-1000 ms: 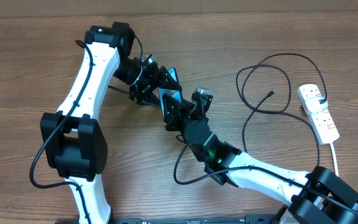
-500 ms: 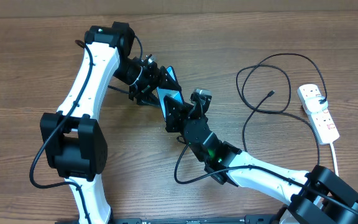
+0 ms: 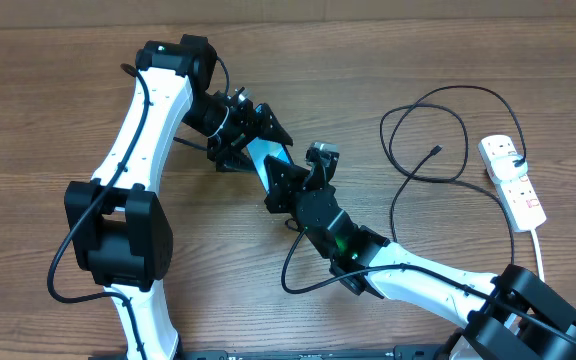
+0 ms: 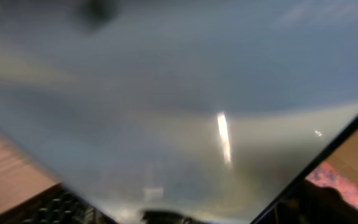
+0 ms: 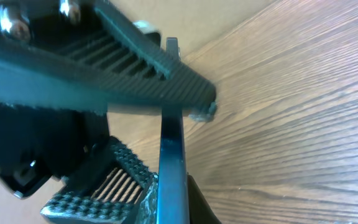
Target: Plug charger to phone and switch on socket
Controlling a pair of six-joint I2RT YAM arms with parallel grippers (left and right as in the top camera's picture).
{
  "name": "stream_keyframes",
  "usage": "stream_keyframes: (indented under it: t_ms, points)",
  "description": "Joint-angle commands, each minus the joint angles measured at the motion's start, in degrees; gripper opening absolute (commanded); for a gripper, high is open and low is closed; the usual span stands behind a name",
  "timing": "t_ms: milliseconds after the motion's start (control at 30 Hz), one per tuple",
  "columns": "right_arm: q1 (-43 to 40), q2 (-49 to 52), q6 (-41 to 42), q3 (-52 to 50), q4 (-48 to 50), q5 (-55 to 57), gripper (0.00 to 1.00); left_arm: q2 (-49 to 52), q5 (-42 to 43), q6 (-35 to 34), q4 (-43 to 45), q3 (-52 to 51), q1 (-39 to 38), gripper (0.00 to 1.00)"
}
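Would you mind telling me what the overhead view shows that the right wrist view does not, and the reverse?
Only the overhead view shows the charger looped on the table and the socket at the right, with both arms meeting at the centre. Only the right wrist view shows the phone edge-on between ribbed finger pads. Both show the phone and the wooden tabletop.

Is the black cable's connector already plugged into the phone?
No, the charger's connector lies free on the table, far from the phone.

Open tabletop (image 3: 48, 120) left; charger (image 3: 423, 135) loops right.
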Motion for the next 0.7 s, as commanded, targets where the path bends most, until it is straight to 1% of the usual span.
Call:
stream_keyframes:
  t_ms: [0,167,267,333,400,433,467,533,600,667]
  points:
    - [0.9,-0.3,1.5,1.9,1.4,-6.4,0.04,0.2,1.7,0.1,1.6,1.3,-0.1,1.00]
    - [-0.7,-0.3,8.6,1.8,-0.6,-13.0,0.04,0.2,4.5,0.9,5.2,1.7,2.9,0.99]
    - [-3.8,-0.3,14.6,1.8,-2.8,-19.7,0.04,0.0,6.6,4.0,5.8,3.4,6.1,0.99]
    - [-7.0,-0.3,20.4,1.8,-4.3,-26.6,0.04,-0.4,9.2,6.8,4.3,5.0,8.4,1.00]
    - [-10.4,-0.3,26.1,1.8,-5.5,-34.1,0.04,-0.7,12.5,10.6,1.1,7.3,10.7,1.00]
    - [-12.5,-0.3,29.0,1.8,-5.9,-39.1,0.04,-0.9,14.1,13.7,-1.5,9.1,12.2,1.00]
    - [-13.9,-0.3,30.0,1.8,-5.9,-42.8,0.04,-1.1,14.9,16.3,-3.7,10.6,13.4,1.00]
    - [-16.7,-0.3,32.7,1.8,-5.7,-51.1,0.04,-1.9,15.2,22.9,-8.3,13.7,16.0,1.00]
    - [-18.1,-0.3,36.5,1.8,-5.5,-56.8,0.04,-3.1,15.2,29.8,-11.7,16.1,18.4,1.00]
    - [-18.7,-0.3,41.2,1.8,-5.5,-61.7,0.04,-5.6,14.4,32.1,-11.7,16.4,20.9,1.00]
